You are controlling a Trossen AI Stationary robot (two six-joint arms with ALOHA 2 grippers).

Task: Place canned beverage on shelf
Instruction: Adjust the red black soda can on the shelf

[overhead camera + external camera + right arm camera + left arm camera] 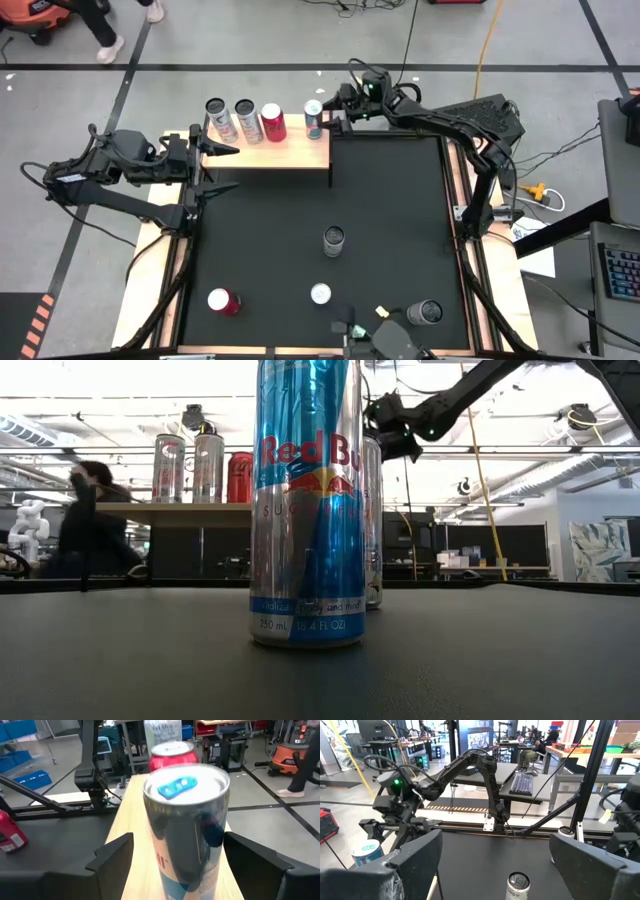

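Observation:
The shelf [270, 152] stands at the table's far edge; four cans stand on its wooden top: two silver [230, 118], one red and one blue-and-silver. Farthest right on it stands the blue-and-silver canned beverage [313, 118] [185, 820], upright. My right gripper [333, 112] [180, 865] is open around this can, one finger on each side. Wood shows between one finger [115, 855] and the can wall. My left gripper [215, 165] [495, 865] waits open at the shelf's left end, holding nothing.
More cans stand on the black mat: a silver one [333, 240] mid-table, one [320, 294] near the front that fills the low view [305, 500], a red one [222, 300] front left, a dark one [425, 313] front right. A person [90, 520] moves beyond the far edge.

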